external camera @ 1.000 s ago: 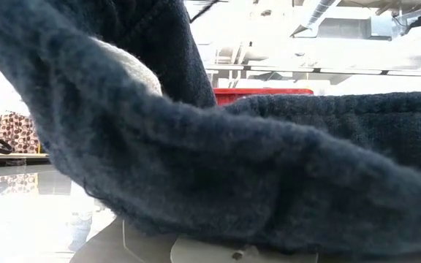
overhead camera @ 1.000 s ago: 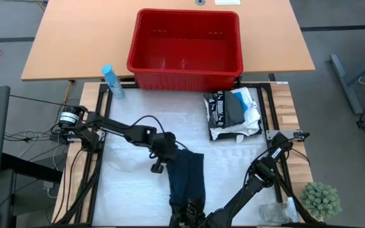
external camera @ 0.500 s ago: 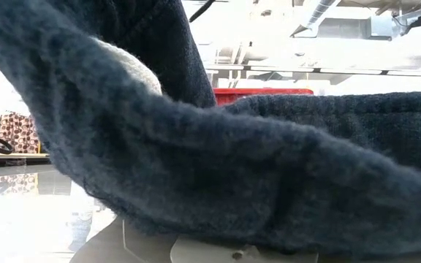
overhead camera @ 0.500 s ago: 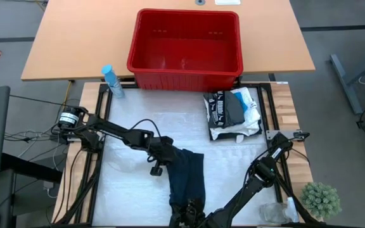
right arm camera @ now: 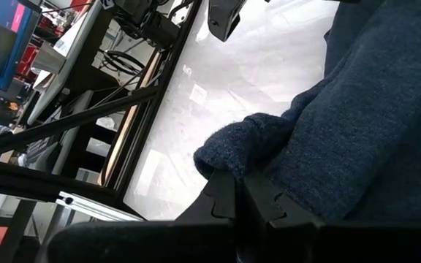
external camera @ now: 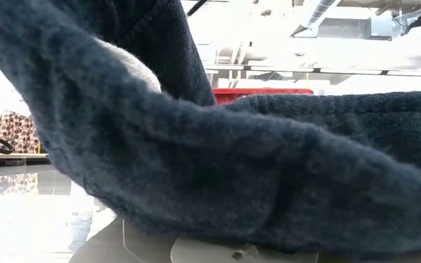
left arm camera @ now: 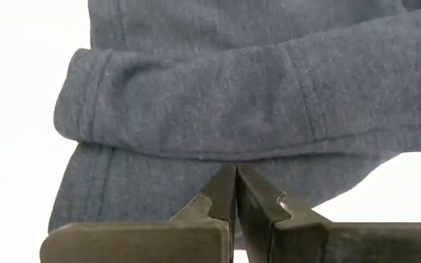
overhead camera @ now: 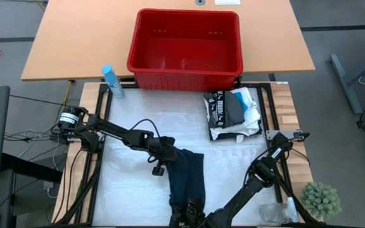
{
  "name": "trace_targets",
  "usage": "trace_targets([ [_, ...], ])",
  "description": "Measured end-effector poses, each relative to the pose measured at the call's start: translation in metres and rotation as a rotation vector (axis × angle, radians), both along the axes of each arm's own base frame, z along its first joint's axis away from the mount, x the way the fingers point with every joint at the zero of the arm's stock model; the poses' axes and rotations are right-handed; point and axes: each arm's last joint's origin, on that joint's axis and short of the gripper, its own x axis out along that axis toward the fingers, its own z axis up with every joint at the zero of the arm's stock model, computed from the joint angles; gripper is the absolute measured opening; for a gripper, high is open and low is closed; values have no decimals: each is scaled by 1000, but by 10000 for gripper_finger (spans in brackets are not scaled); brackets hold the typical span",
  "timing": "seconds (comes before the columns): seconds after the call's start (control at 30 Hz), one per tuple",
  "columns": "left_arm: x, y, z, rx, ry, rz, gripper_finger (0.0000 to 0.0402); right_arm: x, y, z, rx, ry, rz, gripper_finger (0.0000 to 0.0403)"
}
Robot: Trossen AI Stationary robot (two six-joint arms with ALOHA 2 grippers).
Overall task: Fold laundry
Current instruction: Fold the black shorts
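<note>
Grey garment (overhead camera: 187, 179) — right gripper (right arm camera: 238, 191) pinching it (left gripper (left arm camera: 235, 191) closed).

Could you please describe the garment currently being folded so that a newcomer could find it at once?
Start at the red basket and come toward the table's near edge. The dark blue garment lies mid-mat between both grippers, alone, unlike the black-and-white pile beside the basket.

Dark blue-grey garment (overhead camera: 187, 176) — white mat
</note>
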Motion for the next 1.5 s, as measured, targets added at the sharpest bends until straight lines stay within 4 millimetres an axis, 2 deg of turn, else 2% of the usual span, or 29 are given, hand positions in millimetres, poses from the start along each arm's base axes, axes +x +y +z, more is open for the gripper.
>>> trace_targets([
  [0.1, 1, 0, -1, 7, -6, -3, 0, 0, 0, 0, 0, 0, 0, 22],
  [0.33, 6, -2, -28, 0, 72, 2, 0, 1, 0, 0, 7, -9, -1, 22],
  [0.5, 7, -1, -32, 27, 76, 21, 0, 0, 2, 3, -20, -68, -31, 22],
  [0.73, 7, 2, -33, 43, 83, 42, 0, -19, 19, 5, 24, -117, -29, 22],
  [1.07, 6, 3, -34, 48, 99, 57, 0, -29, 13, -13, 170, 86, -42, 22],
  [1.33, 5, 3, -34, 65, 105, 71, 0, -32, 12, -18, 292, 234, -25, 36],
  [1.5, 5, 3, -34, 67, 105, 71, 0, -34, 15, -19, 291, 297, 16, 42],
])
